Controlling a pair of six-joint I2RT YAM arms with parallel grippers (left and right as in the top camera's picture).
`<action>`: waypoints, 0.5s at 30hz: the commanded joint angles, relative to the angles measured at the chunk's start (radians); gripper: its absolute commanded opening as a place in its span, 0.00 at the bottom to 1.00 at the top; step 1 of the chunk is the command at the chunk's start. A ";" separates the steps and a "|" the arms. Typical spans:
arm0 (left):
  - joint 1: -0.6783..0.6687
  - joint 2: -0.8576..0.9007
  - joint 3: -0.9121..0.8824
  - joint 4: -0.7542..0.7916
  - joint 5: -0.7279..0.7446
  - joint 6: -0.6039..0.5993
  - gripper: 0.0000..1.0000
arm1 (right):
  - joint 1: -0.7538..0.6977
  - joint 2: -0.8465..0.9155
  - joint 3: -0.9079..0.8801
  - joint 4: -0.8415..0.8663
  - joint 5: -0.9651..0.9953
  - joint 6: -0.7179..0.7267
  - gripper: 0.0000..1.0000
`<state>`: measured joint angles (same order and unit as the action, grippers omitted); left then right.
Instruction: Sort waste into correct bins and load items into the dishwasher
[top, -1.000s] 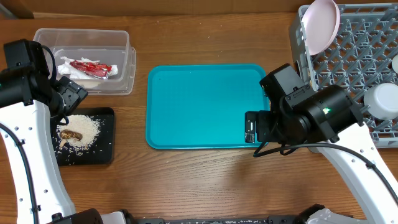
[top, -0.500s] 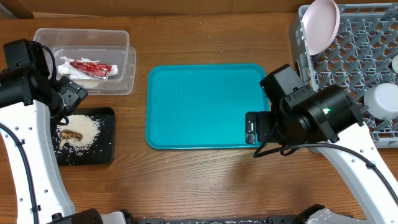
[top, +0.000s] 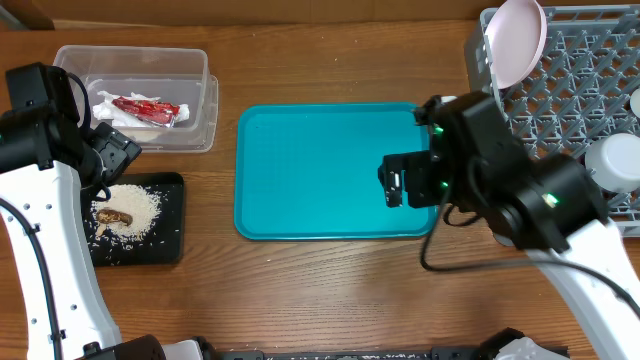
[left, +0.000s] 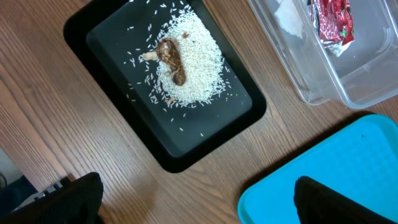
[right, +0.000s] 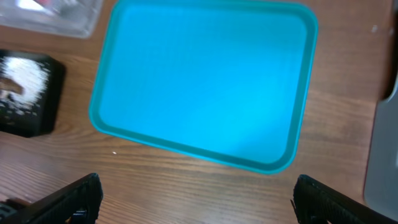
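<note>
Since a second earlier, the right arm had swung up and leftward: its right end effector (top: 393, 186), which had hung at the lower part of the teal tray's (top: 320, 130) right edge, now sat higher and further in over that tray's right side. The left arm and every item on the desk (top: 320, 290) had kept their places.

The right end effector stood wide, with nothing between its fingers. Its wrist view looked down on the bare teal tray. The left end effector (left: 199, 196) also stood wide and held nothing. It hung left of the teal tray, high up by the black tray (top: 170, 240).

The black tray lay left of the teal tray's lower corner and carried the rice (top: 140, 205) in a loose heap, with the brown lump (top: 113, 215) resting on it. In the left wrist view this heap lay ahead of the fingers and apart from them.

The tub (top: 70, 60) sat left of the teal tray's upper corner and held the red wrapper (top: 148, 108) on top of the napkins (top: 108, 100).

The rack (top: 560, 90) stood right of the teal tray, behind the right arm. A plate (top: 517, 40) stood on edge at its far left corner and a white dish (top: 615, 160) lay further right. All were well apart from the right end effector.
</note>
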<state>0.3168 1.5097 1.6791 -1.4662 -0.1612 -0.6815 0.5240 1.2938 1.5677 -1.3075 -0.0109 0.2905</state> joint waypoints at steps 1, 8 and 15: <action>0.003 0.002 0.005 0.002 -0.003 -0.011 1.00 | -0.024 -0.076 0.003 0.006 -0.005 -0.029 1.00; 0.003 0.002 0.005 0.002 -0.003 -0.011 1.00 | -0.219 -0.188 -0.112 0.071 -0.114 -0.030 1.00; 0.003 0.002 0.005 0.002 -0.003 -0.011 1.00 | -0.411 -0.449 -0.580 0.441 -0.262 -0.031 1.00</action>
<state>0.3168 1.5097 1.6783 -1.4658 -0.1616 -0.6815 0.1577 0.9413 1.1309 -0.9424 -0.1806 0.2649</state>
